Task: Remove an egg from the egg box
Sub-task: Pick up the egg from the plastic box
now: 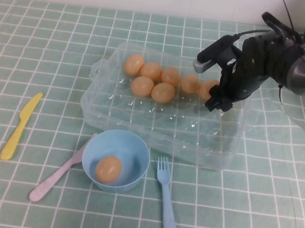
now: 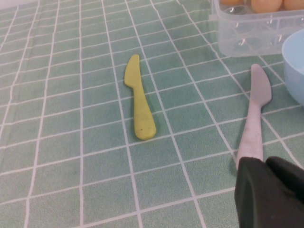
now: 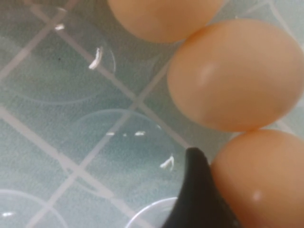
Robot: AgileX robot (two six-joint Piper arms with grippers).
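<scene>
The clear plastic egg box (image 1: 167,128) sits mid-table with several tan-orange eggs in its far cups. My right gripper (image 1: 216,100) reaches down into the box's right end and is closed on the rightmost egg (image 1: 207,89). In the right wrist view a black finger (image 3: 197,190) presses against that egg (image 3: 266,180), and a neighbouring egg (image 3: 237,76) lies beside it. The other finger is hidden. My left gripper (image 2: 270,190) is shut and well above the cloth at the near left, far from the box (image 2: 256,28).
A light-blue bowl (image 1: 137,146) holding one egg (image 1: 108,169) stands in front of the box. A yellow knife (image 1: 20,126) lies at the left, a pink knife (image 1: 54,175) beside the bowl, a blue fork (image 1: 165,206) to its right.
</scene>
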